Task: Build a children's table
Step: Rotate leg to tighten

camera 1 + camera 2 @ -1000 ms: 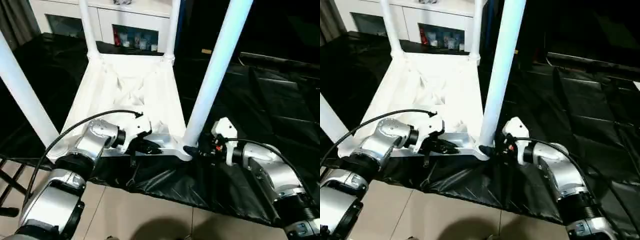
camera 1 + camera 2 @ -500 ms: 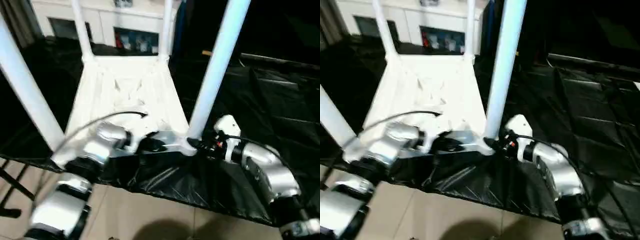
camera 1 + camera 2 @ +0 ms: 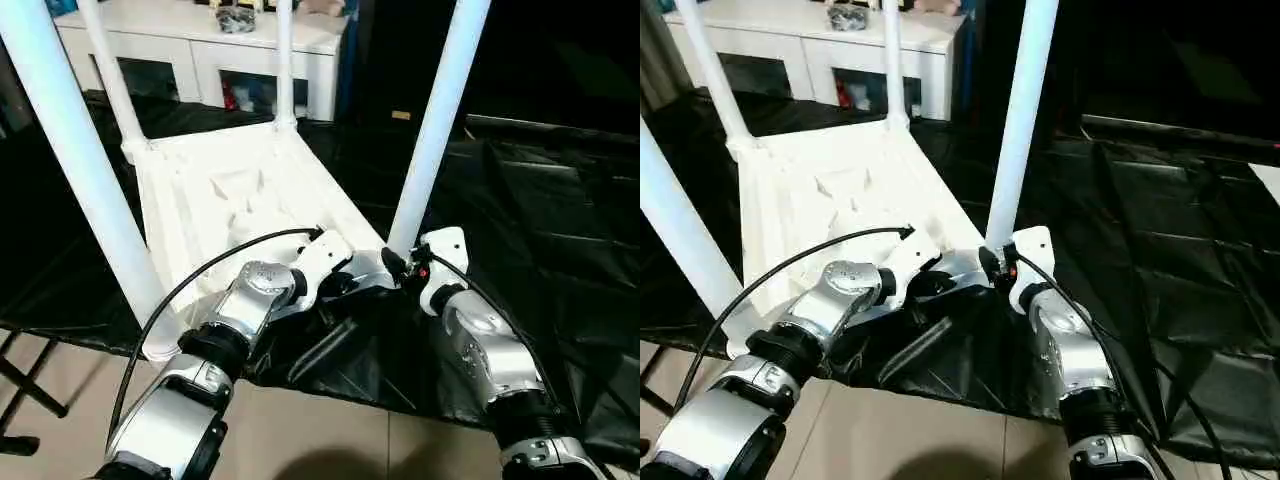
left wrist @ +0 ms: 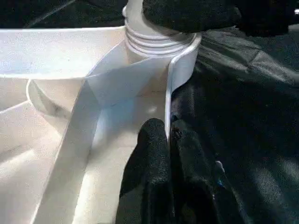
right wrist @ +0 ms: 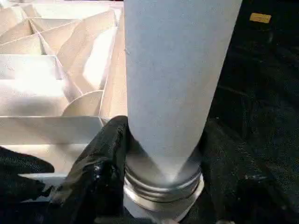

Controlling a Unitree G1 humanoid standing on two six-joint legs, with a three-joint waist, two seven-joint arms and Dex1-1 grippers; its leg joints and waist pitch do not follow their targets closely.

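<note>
The children's table (image 3: 230, 190) lies upside down on a black sheet, ribbed underside up, with all of its white legs standing in the corner sockets. My left gripper (image 4: 167, 149) is shut on the thin rim wall (image 4: 180, 65) of the top, right beside the near right socket. My right gripper (image 5: 163, 154) has its black fingers (image 5: 100, 158) on either side of the near right leg (image 3: 435, 120), shut on it just above its ringed base (image 5: 161, 186). The two grippers sit close together at that corner (image 3: 385, 268).
The black sheet (image 3: 540, 200) covers the platform, and its front edge drops to a tiled floor (image 3: 300, 430). A white cabinet (image 3: 200, 40) stands behind the table. The near left leg (image 3: 80, 150) rises by my left forearm. A black stand foot (image 3: 20, 390) shows at the lower left.
The whole view has shifted, and the table now looks turned, its near right corner farther from me. My right gripper's jaws have come in on the leg's base. The left gripper keeps its hold.
</note>
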